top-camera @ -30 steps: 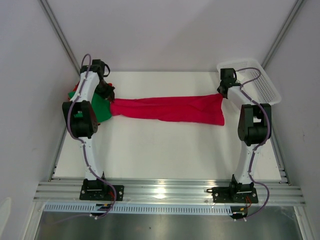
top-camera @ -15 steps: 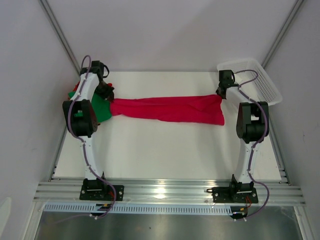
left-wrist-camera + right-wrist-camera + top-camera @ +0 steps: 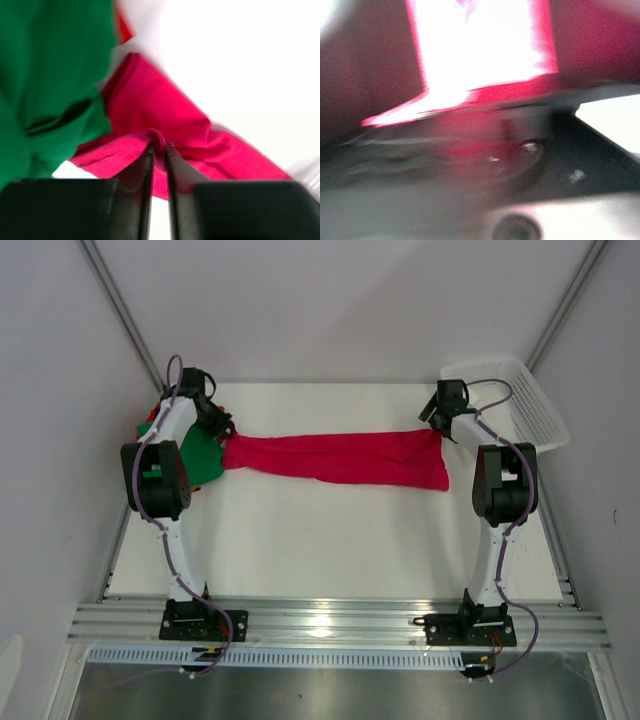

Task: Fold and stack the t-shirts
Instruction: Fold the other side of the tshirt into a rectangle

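**White table (image 3: 320, 540), crimson t-shirt (image 3: 340, 458) spread between two arms**

Left jaws: nearly closed, a fold of the crimson t-shirt nipped at their tips. Right jaws: at the opposite end of it, view blurred; wide open. Crimson t-shirt lay as a long band across the table. Green t-shirt (image 3: 203, 455) sat bunched beside its left end. White mesh basket (image 3: 530, 410) stood far right.

The crimson t-shirt (image 3: 335, 458) and green t-shirt (image 3: 205, 455) are plain, the mesh basket (image 3: 530, 410) and table (image 3: 330, 540) white.
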`<action>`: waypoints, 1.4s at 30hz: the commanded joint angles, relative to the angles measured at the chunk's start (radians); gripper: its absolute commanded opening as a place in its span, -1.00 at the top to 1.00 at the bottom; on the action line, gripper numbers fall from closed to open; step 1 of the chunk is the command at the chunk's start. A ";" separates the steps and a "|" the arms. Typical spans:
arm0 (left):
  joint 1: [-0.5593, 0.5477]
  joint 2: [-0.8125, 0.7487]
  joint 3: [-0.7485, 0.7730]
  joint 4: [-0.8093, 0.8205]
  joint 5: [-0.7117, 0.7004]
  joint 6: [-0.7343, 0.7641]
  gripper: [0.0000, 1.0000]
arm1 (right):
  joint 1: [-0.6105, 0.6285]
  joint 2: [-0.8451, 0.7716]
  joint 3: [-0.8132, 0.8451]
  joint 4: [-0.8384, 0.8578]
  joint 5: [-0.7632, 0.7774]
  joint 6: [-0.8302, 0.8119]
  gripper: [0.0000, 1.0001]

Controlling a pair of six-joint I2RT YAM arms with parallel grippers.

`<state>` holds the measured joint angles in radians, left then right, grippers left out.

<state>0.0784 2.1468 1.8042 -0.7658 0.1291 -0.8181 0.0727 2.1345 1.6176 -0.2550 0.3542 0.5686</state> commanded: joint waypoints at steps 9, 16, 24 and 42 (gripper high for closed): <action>0.011 -0.054 -0.006 0.181 0.234 0.095 -0.62 | 0.004 -0.195 -0.182 0.190 -0.011 -0.030 -0.91; 0.011 -0.067 -0.014 0.204 0.331 0.108 -0.73 | 0.087 -0.320 -0.275 0.235 0.042 -0.065 -0.91; 0.008 -0.156 -0.117 0.221 0.375 0.131 -0.74 | 0.238 -0.518 -0.392 0.275 0.063 -0.052 -0.92; 0.009 -0.264 -0.239 0.252 0.469 0.149 -0.75 | 0.343 -0.438 -0.559 0.203 0.037 0.102 -0.89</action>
<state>0.0811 1.9575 1.6043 -0.5549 0.5377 -0.6880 0.4126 1.6436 1.0256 -0.0540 0.3813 0.6804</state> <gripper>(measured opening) 0.876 0.948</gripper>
